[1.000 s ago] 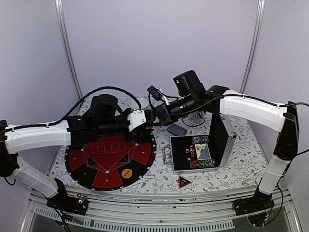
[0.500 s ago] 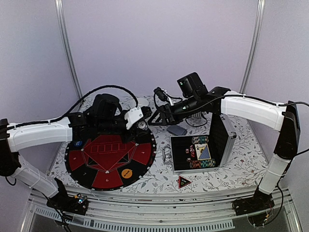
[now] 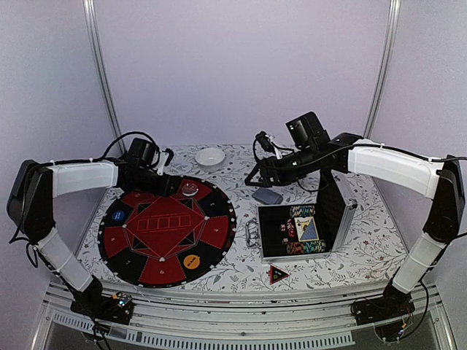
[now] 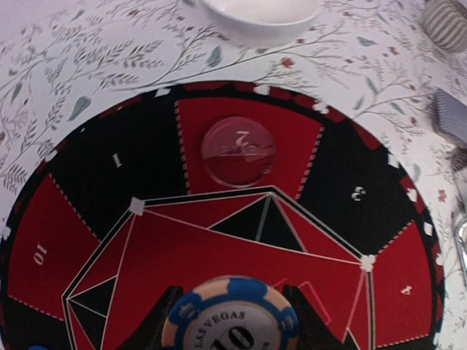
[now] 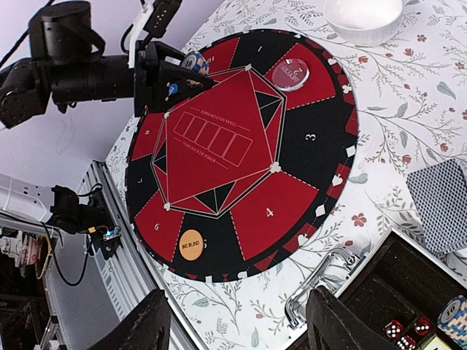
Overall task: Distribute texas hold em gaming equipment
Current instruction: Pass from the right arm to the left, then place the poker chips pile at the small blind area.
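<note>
My left gripper (image 3: 171, 184) is shut on a blue-striped "Las Vegas 10" poker chip (image 4: 230, 317) and holds it over the far left part of the round red-and-black poker mat (image 3: 168, 226). The chip also shows in the right wrist view (image 5: 195, 62). A red disc (image 4: 238, 152) lies on segment 2. An orange "big blind" button (image 3: 192, 261) and a blue button (image 3: 119, 216) lie on the mat. My right gripper (image 3: 252, 179) is open and empty above the mat's right edge. A card deck (image 3: 268, 197) and a red triangular marker (image 3: 278, 274) lie on the table.
An open metal case (image 3: 343, 211) with striped chips (image 3: 301, 211), cards and dice stands right of the mat, its lid upright. A white bowl (image 3: 210, 157) sits behind the mat. A ribbed grey cup (image 4: 446, 22) is at the far right in the left wrist view.
The two grippers were close together above the mat's far edge and have parted. My left arm swung back to the left; my right gripper drew away to the right.
</note>
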You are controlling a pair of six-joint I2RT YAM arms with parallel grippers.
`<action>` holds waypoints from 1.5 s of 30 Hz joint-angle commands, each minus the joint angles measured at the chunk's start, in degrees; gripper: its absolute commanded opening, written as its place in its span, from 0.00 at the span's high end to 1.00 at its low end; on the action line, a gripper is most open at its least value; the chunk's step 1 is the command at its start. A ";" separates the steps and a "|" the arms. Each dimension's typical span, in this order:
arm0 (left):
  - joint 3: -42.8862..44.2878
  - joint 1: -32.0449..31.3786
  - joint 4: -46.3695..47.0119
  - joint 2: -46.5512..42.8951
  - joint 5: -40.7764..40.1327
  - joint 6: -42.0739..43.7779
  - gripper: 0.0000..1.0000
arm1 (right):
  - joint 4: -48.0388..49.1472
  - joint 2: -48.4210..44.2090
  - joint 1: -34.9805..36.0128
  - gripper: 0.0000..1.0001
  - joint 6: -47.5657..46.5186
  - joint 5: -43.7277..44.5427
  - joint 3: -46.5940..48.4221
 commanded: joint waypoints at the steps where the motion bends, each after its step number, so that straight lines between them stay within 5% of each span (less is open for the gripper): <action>1: 1.32 6.08 1.84 3.60 -3.48 -7.39 1.00 | -1.16 -3.38 -0.16 0.35 -2.05 2.55 -2.30; 20: 19.42 5.46 1.98 27.54 -2.53 -1.84 1.00 | -2.28 -6.27 -0.49 0.34 -2.25 4.64 -4.78; 35: 1.49 15.74 5.07 12.11 -5.35 -9.89 1.00 | -2.41 -5.52 -0.54 0.34 -3.26 4.77 -5.10; 45: -5.21 19.87 3.88 10.55 -12.70 -21.38 1.00 | -2.42 -6.52 -0.58 0.34 -4.06 5.08 -6.10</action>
